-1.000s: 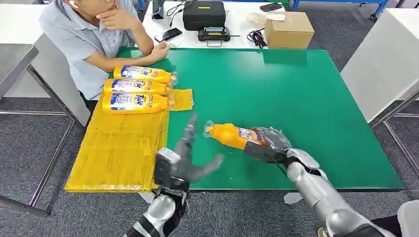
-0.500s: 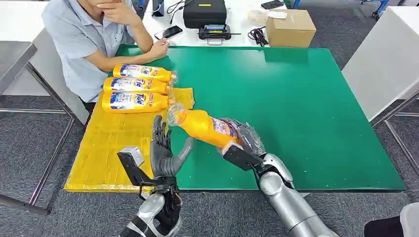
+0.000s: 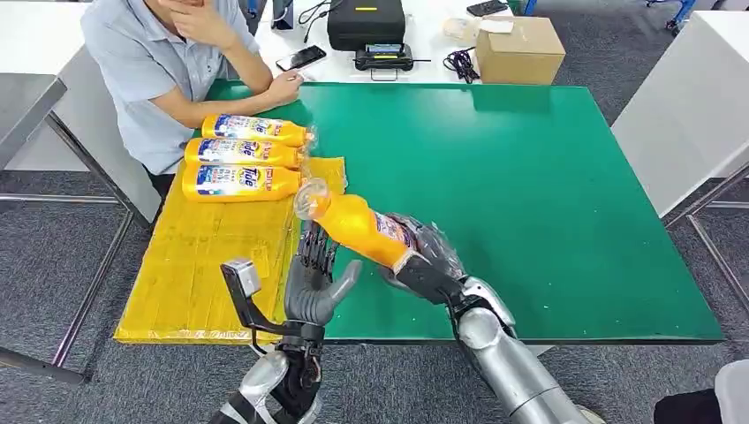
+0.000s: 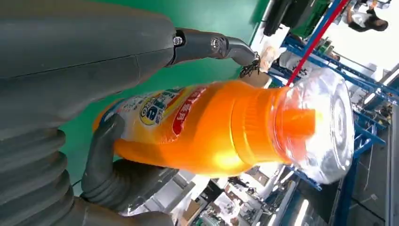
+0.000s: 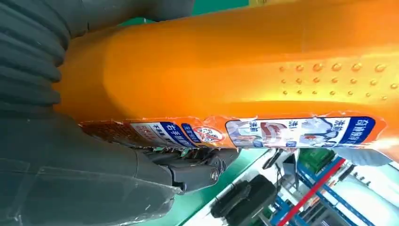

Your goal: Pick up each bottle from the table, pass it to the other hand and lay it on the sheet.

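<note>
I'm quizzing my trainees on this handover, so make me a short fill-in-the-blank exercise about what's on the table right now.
1. The orange bottle is held by the robot's ____ hand.
2. ____ bottles already lie on the yellow sheet.
3. The left hand, fingers spread, holds ____.

Missing words: right; three; nothing

Four orange bottles are showing in all: three lying side by side on the yellow sheet [image 3: 203, 265], namely the far bottle [image 3: 254, 130], the middle bottle [image 3: 240, 154] and the near bottle [image 3: 238, 181], and one held bottle [image 3: 358, 228] sitting in the right hand [image 3: 422, 258]. Two robot hands are appearing, the right one and the left hand [image 3: 312, 283]. One green table [image 3: 548, 194], one person [image 3: 168, 53], one cardboard box [image 3: 518, 50], one black case [image 3: 366, 22] and two phones, one phone [image 3: 299, 58] near the person's arm and another phone [image 3: 487, 8] at the far edge, are making up the remainder.
</note>
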